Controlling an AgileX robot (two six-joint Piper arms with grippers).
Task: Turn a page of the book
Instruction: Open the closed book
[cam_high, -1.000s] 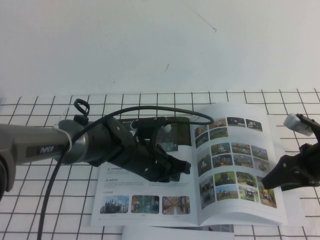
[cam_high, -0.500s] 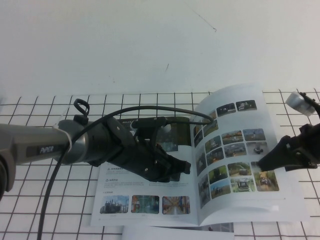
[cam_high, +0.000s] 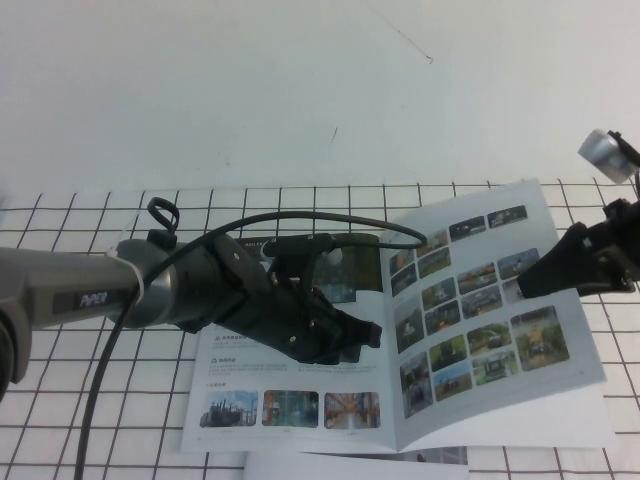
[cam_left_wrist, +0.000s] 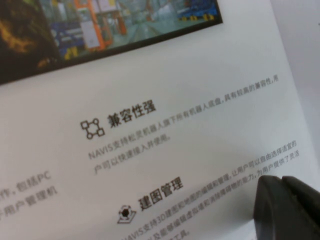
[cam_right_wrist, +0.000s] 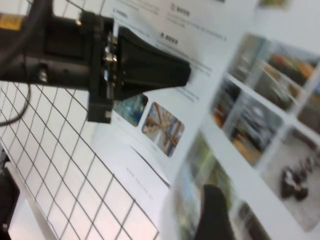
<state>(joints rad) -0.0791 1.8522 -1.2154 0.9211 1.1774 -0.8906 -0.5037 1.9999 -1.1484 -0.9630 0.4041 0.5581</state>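
The book (cam_high: 290, 385) lies open on the gridded table. My left gripper (cam_high: 365, 333) is shut and its tips rest on the left sheet with the dark banner picture and text (cam_left_wrist: 200, 100). It also shows in the right wrist view (cam_right_wrist: 180, 75). My right gripper (cam_high: 535, 280) is shut on the outer edge of the page (cam_high: 480, 330) with rows of small colour photos and holds that edge lifted off the book. The page curves up from the spine. One dark finger (cam_right_wrist: 212, 215) lies over the page's photo face (cam_right_wrist: 270, 125).
A second booklet's white edge (cam_high: 340, 465) shows under the book at the near side. The table has a black grid cloth (cam_high: 120, 400), with a plain white surface (cam_high: 300, 90) behind it. A black cable (cam_high: 100, 400) hangs from the left arm.
My right gripper has risen and moved back with the page's outer edge, so the page has lifted higher off the book. The left arm has not moved.
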